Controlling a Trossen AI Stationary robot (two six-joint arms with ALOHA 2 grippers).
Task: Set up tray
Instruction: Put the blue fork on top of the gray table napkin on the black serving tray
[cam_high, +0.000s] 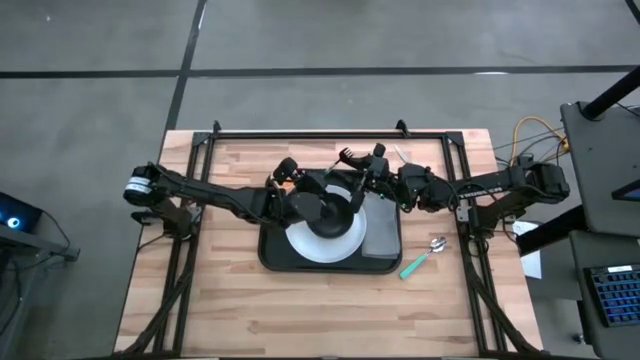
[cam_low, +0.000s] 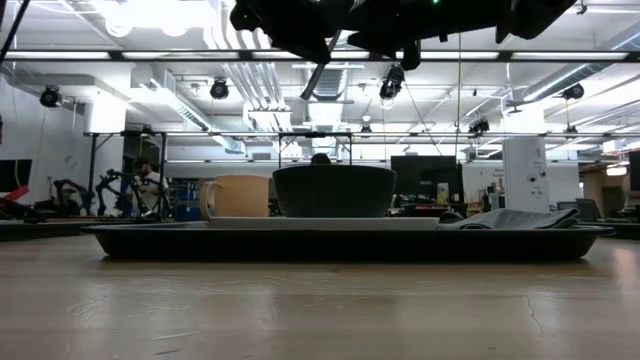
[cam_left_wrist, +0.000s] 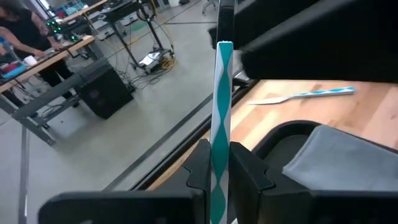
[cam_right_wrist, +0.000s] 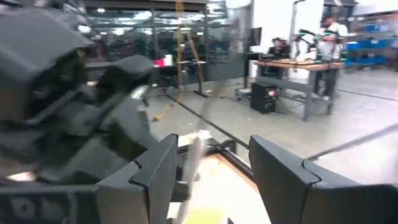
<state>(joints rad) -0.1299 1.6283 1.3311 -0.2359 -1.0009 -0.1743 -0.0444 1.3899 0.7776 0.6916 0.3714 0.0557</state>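
Observation:
The black tray (cam_high: 275, 255) lies mid-table and carries a white plate (cam_high: 325, 243) with a dark bowl (cam_low: 334, 191), a tan mug (cam_low: 238, 197) and a grey napkin (cam_high: 381, 238). My left gripper (cam_left_wrist: 216, 152) is up above the tray's far part and shut on a utensil with a teal-and-white striped handle (cam_left_wrist: 222, 74). In the low view the utensil's thin metal end (cam_low: 318, 80) slants down below the arms. My right gripper (cam_right_wrist: 211, 162) is open close by, facing the left gripper. A blurred pale strip (cam_right_wrist: 193, 158) shows between its fingers. My left gripper pinches the utensil's striped handle (cam_left_wrist: 219, 134) between its two fingers. The handle's free end (cam_left_wrist: 224, 46) sticks out well past the fingertips. The utensil is lifted clear, high above the tray.
A spoon with a teal handle (cam_high: 424, 257) lies on the bare wood to the right of the tray. A knife also shows in the left wrist view as the striped utensil (cam_left_wrist: 305, 94) beyond the napkin (cam_left_wrist: 348, 155). Wood stays bare along the table's near side (cam_high: 320, 315). People stand at benches in the room.

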